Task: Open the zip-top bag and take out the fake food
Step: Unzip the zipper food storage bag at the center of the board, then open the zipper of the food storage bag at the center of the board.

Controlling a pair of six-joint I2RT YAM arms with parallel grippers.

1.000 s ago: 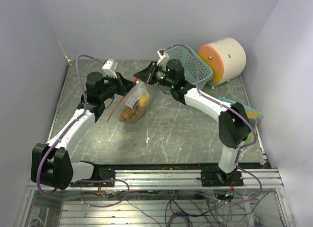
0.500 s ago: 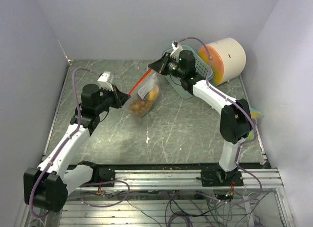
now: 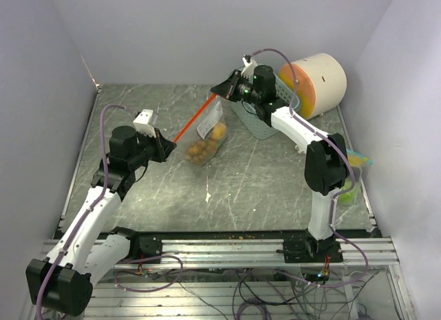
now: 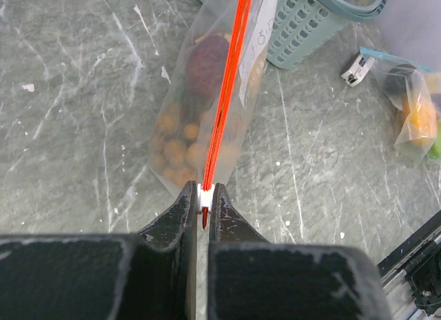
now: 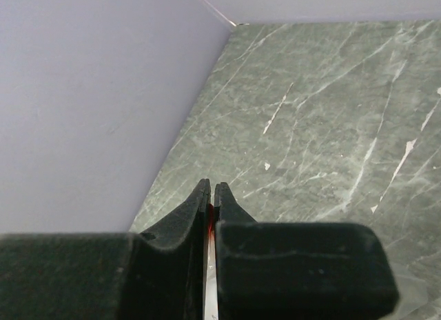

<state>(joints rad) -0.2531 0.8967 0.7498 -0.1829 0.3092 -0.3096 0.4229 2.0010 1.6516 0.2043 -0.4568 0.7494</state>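
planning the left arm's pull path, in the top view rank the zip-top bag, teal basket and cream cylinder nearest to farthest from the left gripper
1. zip-top bag: its red strip is pinched in the left gripper, just to its right.
2. teal basket: beyond the bag, further right and back.
3. cream cylinder: back right corner, farthest.

White links (image 3: pixel 96 206), black joints (image 3: pixel 322 170) — purple cables (image 3: pixel 103 127) looping alongside; matte black fingers (image 4: pixel 172 216).

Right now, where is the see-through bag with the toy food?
In the top view, the clear plastic zip-top bag is mid-table, held between the left claw and right claw, beside the teal basket.
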